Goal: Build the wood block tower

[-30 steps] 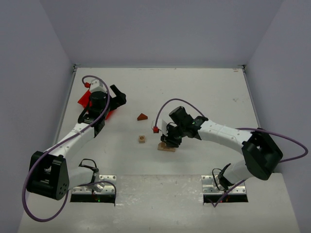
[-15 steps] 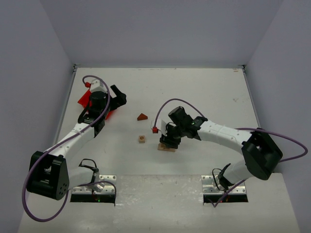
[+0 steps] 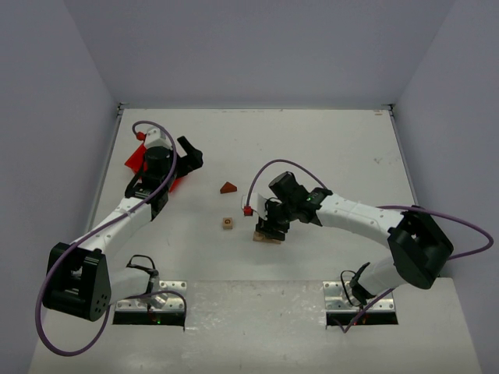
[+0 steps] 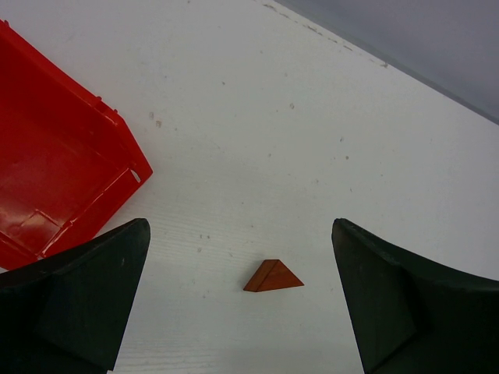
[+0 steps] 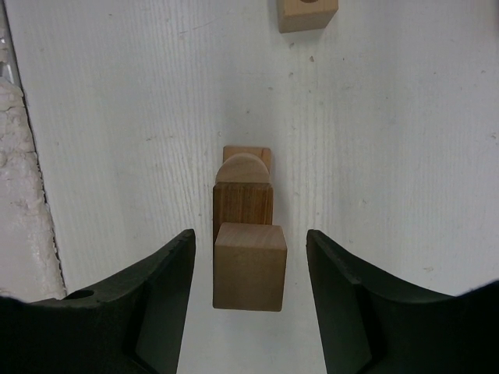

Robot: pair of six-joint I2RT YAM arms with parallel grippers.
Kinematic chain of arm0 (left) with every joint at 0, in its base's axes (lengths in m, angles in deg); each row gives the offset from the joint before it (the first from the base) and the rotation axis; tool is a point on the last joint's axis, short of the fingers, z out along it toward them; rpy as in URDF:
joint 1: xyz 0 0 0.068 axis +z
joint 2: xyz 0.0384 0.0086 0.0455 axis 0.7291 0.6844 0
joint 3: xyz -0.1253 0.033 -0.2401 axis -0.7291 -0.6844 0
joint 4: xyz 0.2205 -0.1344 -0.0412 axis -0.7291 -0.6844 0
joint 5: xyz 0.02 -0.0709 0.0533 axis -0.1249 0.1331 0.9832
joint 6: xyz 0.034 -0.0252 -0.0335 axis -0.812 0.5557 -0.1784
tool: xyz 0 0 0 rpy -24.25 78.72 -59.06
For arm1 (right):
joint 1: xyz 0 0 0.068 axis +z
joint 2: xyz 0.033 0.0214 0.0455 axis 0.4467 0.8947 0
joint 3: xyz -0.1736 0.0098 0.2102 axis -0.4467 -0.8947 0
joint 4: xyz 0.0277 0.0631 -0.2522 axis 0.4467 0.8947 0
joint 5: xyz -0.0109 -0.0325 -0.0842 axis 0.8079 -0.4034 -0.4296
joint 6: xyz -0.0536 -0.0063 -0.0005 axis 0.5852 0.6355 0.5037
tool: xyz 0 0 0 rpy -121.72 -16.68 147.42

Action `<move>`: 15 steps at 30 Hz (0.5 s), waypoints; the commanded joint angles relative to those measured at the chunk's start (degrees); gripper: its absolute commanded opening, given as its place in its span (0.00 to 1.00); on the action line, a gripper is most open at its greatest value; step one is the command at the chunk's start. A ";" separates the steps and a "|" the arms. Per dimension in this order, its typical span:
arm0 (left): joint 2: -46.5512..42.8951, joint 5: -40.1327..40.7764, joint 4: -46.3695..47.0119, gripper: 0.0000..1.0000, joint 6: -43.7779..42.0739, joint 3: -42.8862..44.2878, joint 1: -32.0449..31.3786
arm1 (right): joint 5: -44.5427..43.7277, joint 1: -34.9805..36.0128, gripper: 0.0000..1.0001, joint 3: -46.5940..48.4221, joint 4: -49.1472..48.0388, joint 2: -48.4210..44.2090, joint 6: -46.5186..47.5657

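The tower stack [image 3: 265, 236] stands at table centre. In the right wrist view it shows a light cube [image 5: 249, 265] nearest the camera, a darker wood block [image 5: 243, 204] behind it, and a rounded pale piece [image 5: 244, 167] beyond. My right gripper [image 5: 248, 238] is open; its jaws straddle the cube with a gap on each side. It hovers over the stack in the top view [image 3: 271, 224]. A dark reddish-brown triangular roof piece [image 4: 273, 276] lies on the table [image 3: 228, 188]. My left gripper [image 4: 240, 234] is open and empty, high above and behind it.
A loose light cube with a hole [image 3: 228, 223] lies left of the stack, and also shows in the right wrist view [image 5: 306, 12]. A bright red plastic bin [image 4: 54, 171] sits at the far left under the left arm [image 3: 139, 160]. Grey walls enclose the white table.
My right gripper has shifted slightly over the stack. The left arm and the loose pieces have not moved.
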 commanded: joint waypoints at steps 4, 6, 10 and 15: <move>-0.84 -0.85 2.14 1.00 -0.45 -0.16 0.79 | 0.25 0.50 0.57 1.35 -1.62 -1.53 1.22; -0.84 -0.85 2.09 1.00 -0.41 -0.11 0.79 | 0.18 0.55 0.56 1.42 -1.69 -1.46 1.31; -0.84 -0.85 2.16 1.00 -0.56 -0.13 0.79 | 0.26 0.57 0.56 1.46 -1.74 -1.45 1.38; -0.79 -0.93 2.30 1.00 -0.52 -0.18 0.79 | 1.22 0.62 0.55 1.68 -1.25 -1.64 1.48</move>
